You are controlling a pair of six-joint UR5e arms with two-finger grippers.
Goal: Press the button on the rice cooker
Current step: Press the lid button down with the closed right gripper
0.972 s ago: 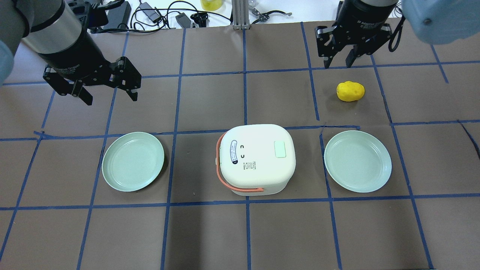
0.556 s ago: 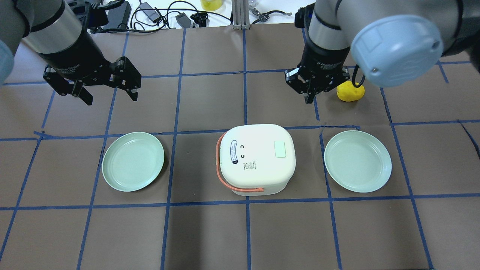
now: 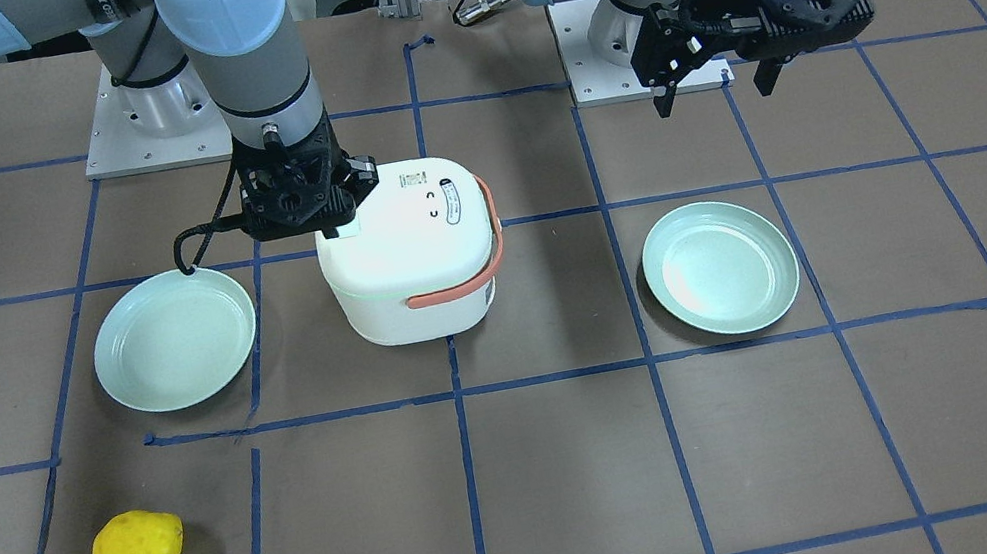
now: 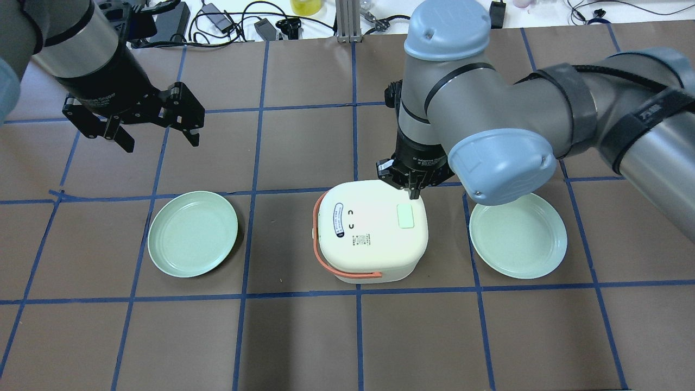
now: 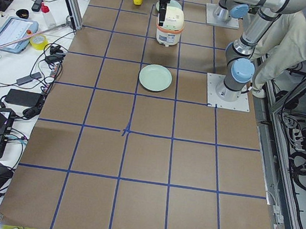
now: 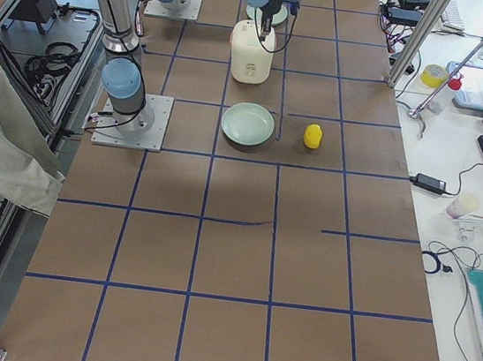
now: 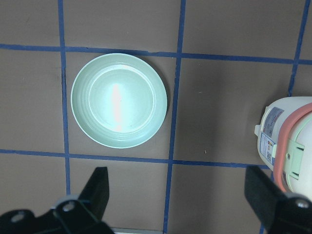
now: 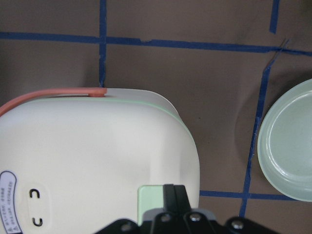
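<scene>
The white rice cooker [image 4: 372, 231] with an orange handle stands at the table's middle, and also shows in the front view [image 3: 408, 251]. Its pale green button [image 4: 405, 216] is on the lid's right side. My right gripper [image 4: 414, 189] is shut, its fingers pressed together, and points down over the lid's far edge by the button. In the right wrist view the shut fingers [image 8: 174, 192] overlap the button [image 8: 148, 200]. I cannot tell whether they touch it. My left gripper [image 4: 157, 136] is open and empty, raised at the far left.
Two pale green plates [image 4: 193, 233] [image 4: 518, 233] lie on either side of the cooker. A yellow potato [image 3: 137, 543] lies beyond the right plate and is hidden under my right arm in the overhead view. Cables and tools lie along the far edge [image 4: 228, 21].
My right arm swung in from the far right to the cooker's lid, and its gripper went from open to shut. The left arm has not moved.
</scene>
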